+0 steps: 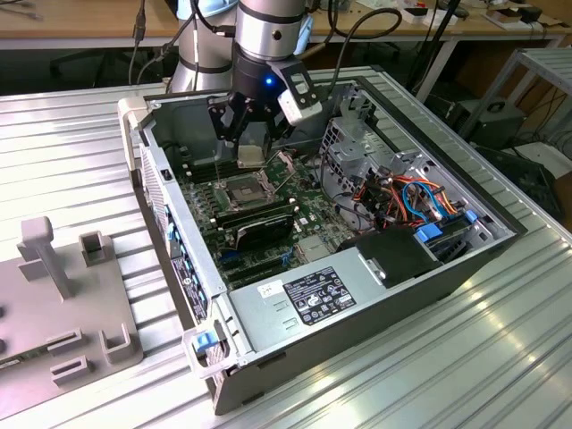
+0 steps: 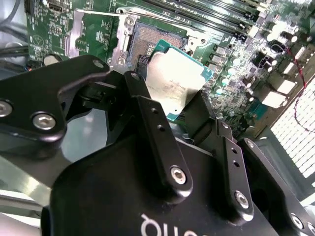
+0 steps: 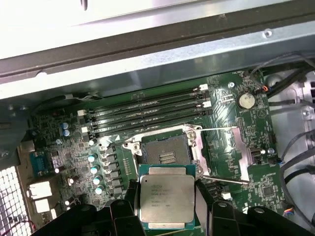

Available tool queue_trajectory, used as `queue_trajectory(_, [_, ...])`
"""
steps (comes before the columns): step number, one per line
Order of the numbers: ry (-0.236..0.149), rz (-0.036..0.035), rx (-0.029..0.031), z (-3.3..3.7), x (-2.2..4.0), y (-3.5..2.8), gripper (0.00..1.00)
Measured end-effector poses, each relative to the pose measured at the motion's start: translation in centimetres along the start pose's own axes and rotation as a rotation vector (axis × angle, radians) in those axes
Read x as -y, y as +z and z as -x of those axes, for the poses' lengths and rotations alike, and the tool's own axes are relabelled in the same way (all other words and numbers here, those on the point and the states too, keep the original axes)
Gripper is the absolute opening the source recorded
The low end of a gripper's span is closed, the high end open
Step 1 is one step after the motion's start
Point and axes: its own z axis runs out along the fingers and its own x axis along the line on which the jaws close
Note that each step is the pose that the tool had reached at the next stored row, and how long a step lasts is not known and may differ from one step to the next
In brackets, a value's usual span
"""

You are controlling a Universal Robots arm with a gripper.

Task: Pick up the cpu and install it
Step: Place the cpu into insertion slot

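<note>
The cpu [image 3: 166, 199] is off its resting place and in the grip of the tool [image 2: 173, 105], so we judge the pick-up half of the job done. The tool's dark fingers [image 2: 147, 113] are closed partway onto two opposite edges of the chip. They hold it flat, with its silver-grey lid facing up toward the wrist cameras.

In both wrist views the chip hangs above the green motherboard [image 3: 236, 128], just beside the socket [image 3: 165, 152] and not over its middle. We see the socket's contact field bare, with nothing in it. Its metal frame stands open and the thin metal levers [image 3: 222, 130] are swung clear, so the way in looks prepared.

In the exterior view the tool reaches down into the open computer case [image 1: 174, 232], which lies on the ribbed metal bench [image 1: 71, 134]. It works at the far end of the case, toward the exterior view's left. The socket sits just nearer than the fingertips there. The long black memory slots [image 3: 147, 115] run along the socket's far side in the first wrist view, well clear of the chip.

As we read it, the install itself is not yet done. The chip touches nothing but the fingers, it is not yet lined up over the socket, and the frame is not clamped down.
</note>
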Motion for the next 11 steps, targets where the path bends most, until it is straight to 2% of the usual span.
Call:
queue_trajectory(7, [0.006,-0.0001,0.0000,0.00,0.00,0.00,0.55])
queue_trajectory(11, [0.062,-0.0012,-0.0004,0.00,0.00,0.03,0.55])
